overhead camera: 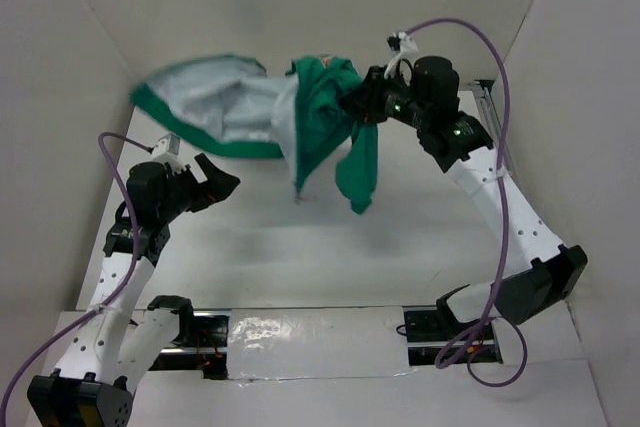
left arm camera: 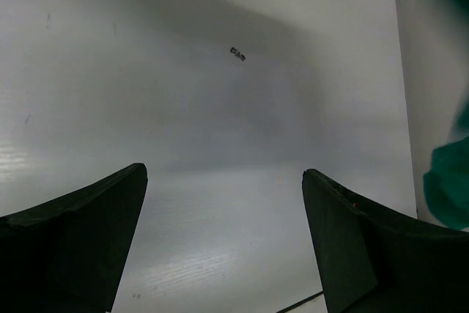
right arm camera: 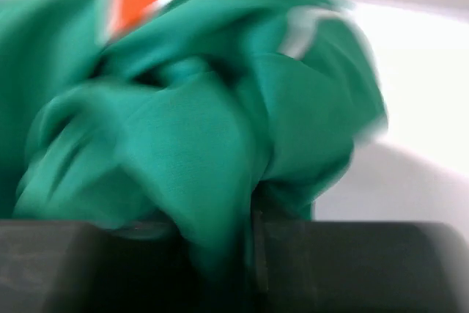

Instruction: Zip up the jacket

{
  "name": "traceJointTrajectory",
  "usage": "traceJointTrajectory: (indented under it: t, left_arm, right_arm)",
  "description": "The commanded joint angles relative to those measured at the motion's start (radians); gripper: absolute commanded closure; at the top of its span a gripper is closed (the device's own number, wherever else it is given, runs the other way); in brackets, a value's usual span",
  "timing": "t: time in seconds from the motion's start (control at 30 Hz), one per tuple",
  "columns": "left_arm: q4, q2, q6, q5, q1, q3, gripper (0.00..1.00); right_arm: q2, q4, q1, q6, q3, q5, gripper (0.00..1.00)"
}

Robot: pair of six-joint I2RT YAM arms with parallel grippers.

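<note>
While the jacket is clamped, bunched, in the right jaws above the far counter, the left jaws are seen wide apart; its loose length is spread leftwards, nearer them

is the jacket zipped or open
Open: the jacket is lifted and bunched, with one side spread wide and its white lining exposed.
</note>
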State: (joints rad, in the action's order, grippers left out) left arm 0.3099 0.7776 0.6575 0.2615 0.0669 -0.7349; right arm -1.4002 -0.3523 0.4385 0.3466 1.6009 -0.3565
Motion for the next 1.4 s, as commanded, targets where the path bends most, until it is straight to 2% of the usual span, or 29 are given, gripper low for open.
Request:
traceJointTrajectory:
  t: [0.0, 0.03, 0.07, 0.1, 0.13, 0.23, 0.37, 0.47, 0.6, 0.77, 0.9, 1.03, 1.1, 1.17, 1.2, 1.27, 1.37]
  left_arm:
    - [0.027, -0.006, 0.059, -0.082, -0.006, -0.023, 0.01]
    - [0.034, -0.011, 0.071, -0.091, -0.006, -0.023, 0.01]
    - [0.047, -0.015, 0.088, -0.103, -0.003, -0.023, 0.01]
    - [0.054, -0.018, 0.096, -0.119, -0.003, -0.023, 0.01]
    - [0.055, -0.018, 0.103, -0.123, -0.003, -0.020, 0.01]
    - [0.057, -0.002, 0.113, -0.122, -0.001, -0.023, 0.01]
    - [0.081, 0.046, 0.131, -0.107, -0.001, -0.035, 0.01]
    - [0.058, 0.095, 0.126, -0.021, -0.001, -0.017, 0.01]
    - [0.017, 0.164, 0.094, 0.168, 0.026, 0.023, 0.01]
    - [0.044, 0.224, 0.109, 0.136, 0.105, 0.058, 0.01]
    - [0.005, 0.291, 0.131, 0.124, 0.113, 0.081, 0.01]
    - [-0.020, 0.409, 0.116, 0.075, 0.111, 0.020, 0.01]
    - [-0.028, 0.482, 0.114, 0.050, 0.097, -0.032, 0.01]
    - [-0.020, 0.546, 0.097, 0.077, 0.045, -0.085, 0.01]
    - [-0.022, 0.564, 0.091, 0.079, 0.033, -0.148, 0.01]
    - [-0.009, 0.615, 0.061, 0.047, 0.011, -0.217, 0.01]
    - [0.021, 0.701, -0.033, 0.027, 0.010, -0.421, 0.01]
  right_arm:
    - [-0.026, 0.009, -0.090, 0.087, -0.206, 0.130, 0.66]
    - [-0.028, -0.005, -0.107, 0.107, -0.296, 0.164, 0.43]
    - [-0.031, -0.014, -0.124, 0.123, -0.335, 0.189, 0.13]
    - [-0.033, -0.026, -0.144, 0.144, -0.370, 0.230, 0.02]
    - [-0.023, -0.052, -0.152, 0.161, -0.419, 0.319, 0.00]
    - [0.038, -0.041, -0.150, 0.155, -0.478, 0.390, 0.00]
    - [0.121, -0.007, -0.115, 0.114, -0.499, 0.381, 0.00]
    - [0.119, -0.054, -0.064, 0.083, -0.501, 0.384, 0.00]
    - [0.112, -0.085, -0.008, 0.086, -0.558, 0.439, 0.00]
    - [0.133, -0.019, 0.039, 0.115, -0.676, 0.361, 0.01]
    - [0.056, 0.033, 0.057, 0.156, -0.691, 0.287, 0.01]
    - [-0.060, -0.003, 0.060, 0.196, -0.569, 0.402, 0.01]
    - [-0.088, -0.008, 0.059, 0.157, -0.494, 0.456, 0.01]
    - [-0.149, -0.022, 0.062, 0.073, -0.426, 0.493, 0.01]
    - [-0.179, -0.046, 0.063, 0.046, -0.341, 0.505, 0.01]
    - [-0.268, -0.060, 0.060, -0.030, -0.259, 0.528, 0.01]
    - [-0.403, -0.057, 0.046, -0.153, -0.107, 0.499, 0.00]
